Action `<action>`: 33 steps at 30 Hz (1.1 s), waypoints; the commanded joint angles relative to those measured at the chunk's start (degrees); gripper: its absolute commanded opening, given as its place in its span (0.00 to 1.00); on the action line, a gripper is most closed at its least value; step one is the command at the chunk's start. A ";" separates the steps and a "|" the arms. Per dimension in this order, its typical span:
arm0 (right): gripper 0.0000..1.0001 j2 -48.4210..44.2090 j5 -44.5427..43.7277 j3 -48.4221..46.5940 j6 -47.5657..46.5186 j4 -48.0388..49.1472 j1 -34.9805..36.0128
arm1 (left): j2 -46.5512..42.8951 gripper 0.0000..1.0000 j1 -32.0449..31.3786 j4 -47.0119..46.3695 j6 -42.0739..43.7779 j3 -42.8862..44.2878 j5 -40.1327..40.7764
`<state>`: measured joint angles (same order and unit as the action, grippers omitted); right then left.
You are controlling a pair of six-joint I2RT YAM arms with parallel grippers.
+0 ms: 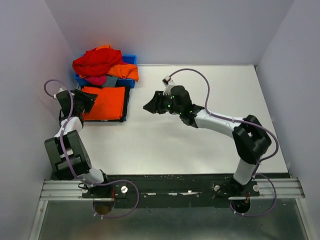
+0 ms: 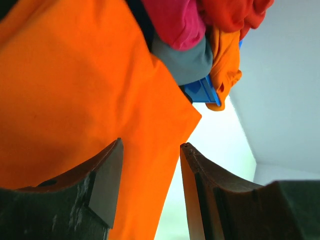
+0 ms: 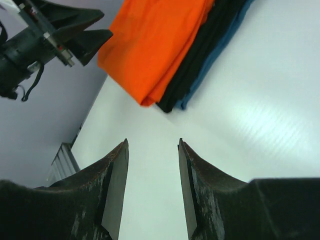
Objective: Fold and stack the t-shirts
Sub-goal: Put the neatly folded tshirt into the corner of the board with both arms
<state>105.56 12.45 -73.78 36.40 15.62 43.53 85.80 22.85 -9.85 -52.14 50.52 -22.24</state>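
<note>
1. Orange t-shirt [image 1: 104,102] lies folded flat on a black t-shirt [image 3: 200,55], at the left rear of the worktop [image 1: 200,145].
2. Heap of t-shirts [image 1: 100,62], red, orange, pink and grey, fills the blue bin [image 1: 131,59] just behind.
3. Left pincer [image 2: 151,146]: spread, empty, over the orange shirt's edge.
4. Right pincer [image 3: 152,144]: spread, empty, above the worktop near the stack.

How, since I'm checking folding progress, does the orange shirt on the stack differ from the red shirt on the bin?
The orange shirt is folded into a flat rectangle; the red shirt is a crumpled heap. The orange shirt tops a stack of folded dark cloth on the table; the red shirt tops the loose pile in the blue bin. Both are plain-coloured cloth, and neither is gripped.
</note>
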 commanded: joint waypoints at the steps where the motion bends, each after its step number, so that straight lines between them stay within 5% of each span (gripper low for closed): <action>1: 0.52 -9.12 3.11 12.23 0.07 8.90 0.33 | 0.50 0.59 -0.09 -16.77 -5.34 -4.64 -4.48; 14: 0.52 -19.34 3.99 26.93 -1.95 12.60 0.33 | 21.86 0.57 0.00 -46.21 -12.98 -11.32 -7.11; 25: 0.52 -19.07 3.81 27.02 -3.09 12.68 0.33 | 3.50 0.57 -5.71 -32.43 -10.26 -12.03 0.61; 28: 0.52 -18.64 3.81 26.85 -3.01 12.95 0.24 | 5.50 0.57 -8.17 -33.91 -12.19 -11.50 1.23; 33: 0.52 -18.28 4.16 27.02 -2.74 13.12 0.24 | 20.26 0.57 -9.67 -49.71 -20.62 -11.76 -1.49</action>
<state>87.42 15.84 -47.31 34.61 26.28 43.53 94.89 14.04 -49.32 -66.02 39.51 -23.33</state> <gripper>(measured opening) 0.520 0.571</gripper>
